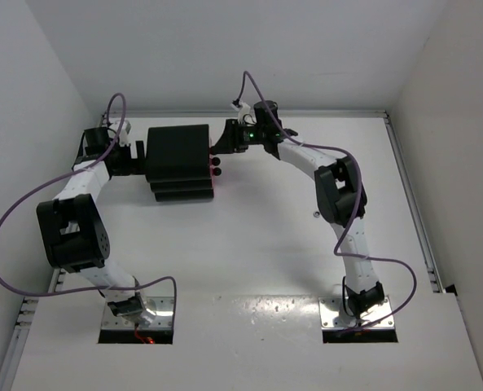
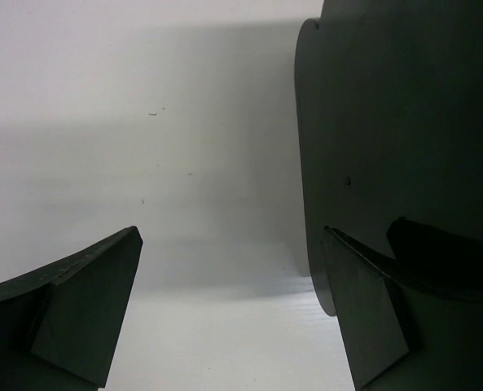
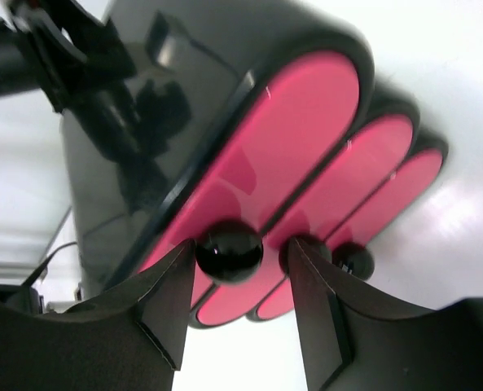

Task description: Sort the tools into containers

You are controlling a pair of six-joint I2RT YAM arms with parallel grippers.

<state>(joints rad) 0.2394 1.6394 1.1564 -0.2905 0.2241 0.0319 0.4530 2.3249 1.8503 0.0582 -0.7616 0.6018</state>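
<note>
The black cabinet [image 1: 177, 155] sits at upper centre of the top view, its pink drawers [image 3: 306, 138] facing right, one knob [image 3: 229, 251] between the right gripper's [image 1: 221, 149] parted, unclenched fingers, while the left gripper [image 2: 231, 236], spread wide, flanks the cabinet's opposite side.

I work in a robot lab cell: a white table [image 1: 249, 244] boxed by plain white walls [image 1: 29, 81], my arms [image 1: 339, 195] bolted to metal plates [image 1: 357, 314], purple cables [image 1: 5, 236] trailing.

Black cabinet [image 1: 177, 155] mid-table — left pincer [image 1: 140, 155] and right pincer [image 1: 223, 147] flanking it.
</note>
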